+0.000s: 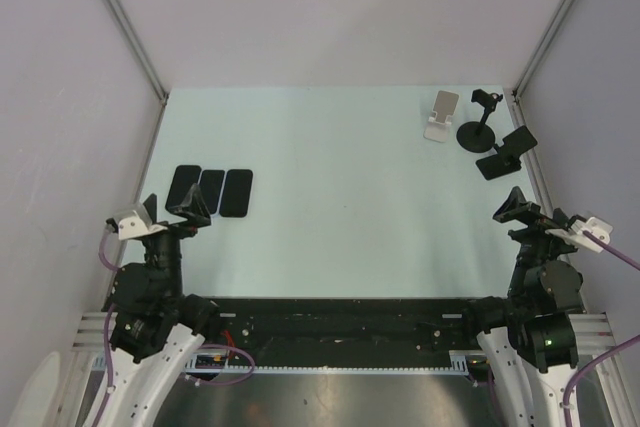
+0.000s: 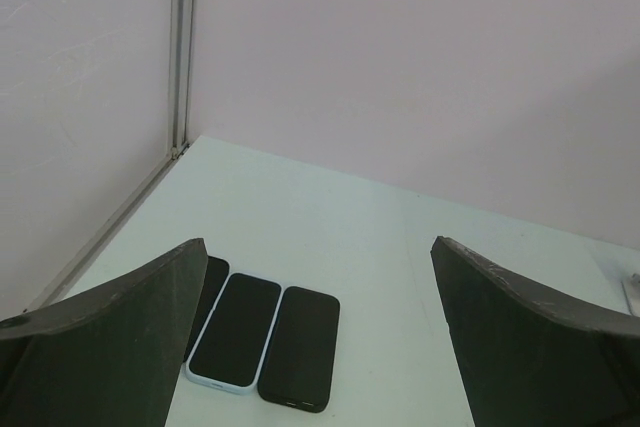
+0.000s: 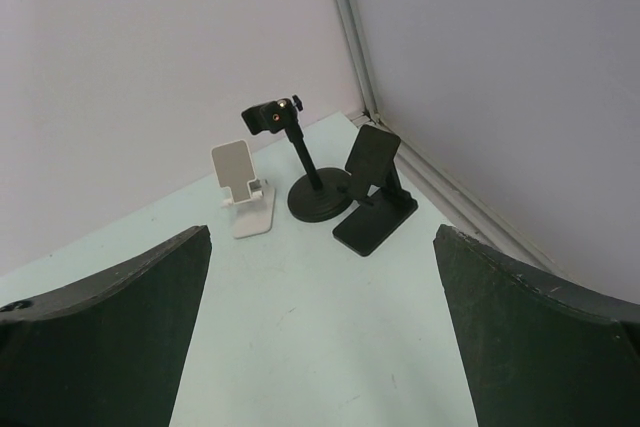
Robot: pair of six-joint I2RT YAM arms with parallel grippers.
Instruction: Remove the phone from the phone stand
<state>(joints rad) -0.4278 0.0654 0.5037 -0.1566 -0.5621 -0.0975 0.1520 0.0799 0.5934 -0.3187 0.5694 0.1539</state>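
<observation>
Both tools hang wide open and empty: left gripper, right gripper. Mistaking the tilted plate of the black stand for a phone could topple it; it and the white stand look bare. Three phones lie flat just beyond the left gripper, long axes near-to-far.

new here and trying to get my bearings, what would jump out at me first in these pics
Three phones lie flat side by side at the left of the table, right in front of the open left pincer. In the far right corner cluster a white stand, a black pole stand and a black folding stand, beyond the open right pincer.
</observation>
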